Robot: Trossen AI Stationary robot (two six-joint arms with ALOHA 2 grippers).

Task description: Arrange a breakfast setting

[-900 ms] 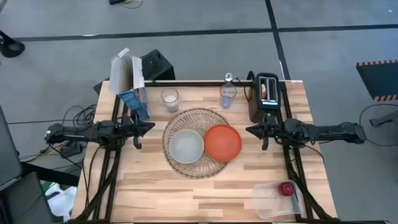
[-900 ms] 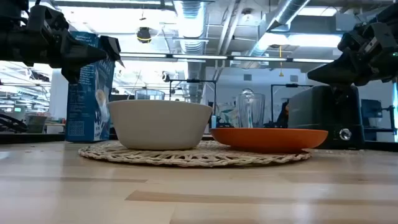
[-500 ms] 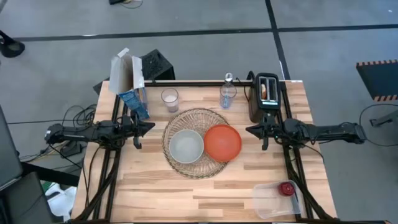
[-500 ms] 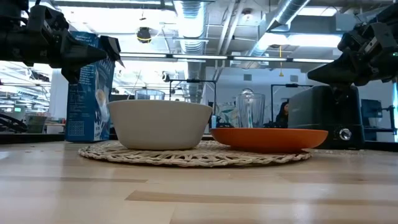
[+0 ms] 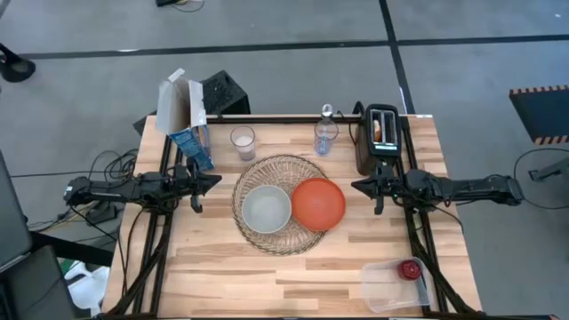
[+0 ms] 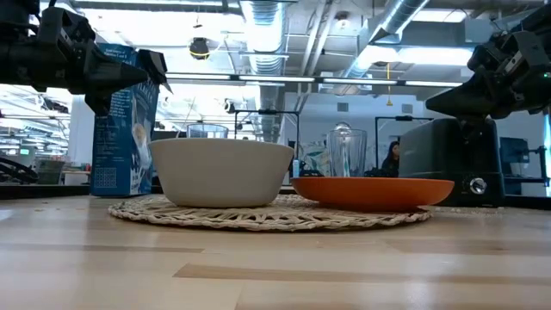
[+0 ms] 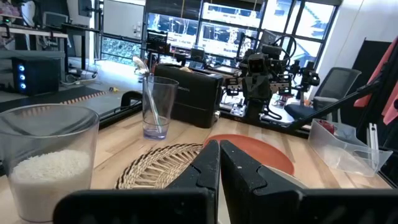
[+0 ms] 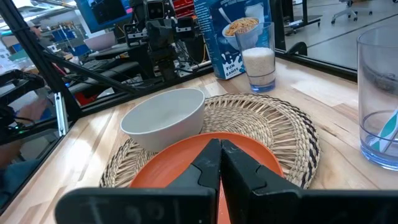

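The round woven mat (image 5: 280, 204) lies at the table's middle. The pale grey bowl (image 5: 267, 210) and the orange plate (image 5: 318, 203) stand side by side on it. The red apple (image 5: 409, 268) lies in a clear container at the near right corner. A metal spoon (image 7: 144, 73) stands in a glass (image 5: 326, 135) at the far edge. A bagel half (image 5: 380, 130) seems to sit in the black toaster (image 5: 380, 140). My left gripper (image 5: 213, 181) hovers shut, left of the mat. My right gripper (image 5: 357, 187) hovers shut, right of the plate.
The blue-and-white cereal box (image 5: 187, 124) stands open at the far left. A glass of white grains (image 5: 242, 140) stands beside it. The clear container (image 5: 396, 284) sits at the near right corner. Bare wood lies along the near edge (image 5: 267, 284).
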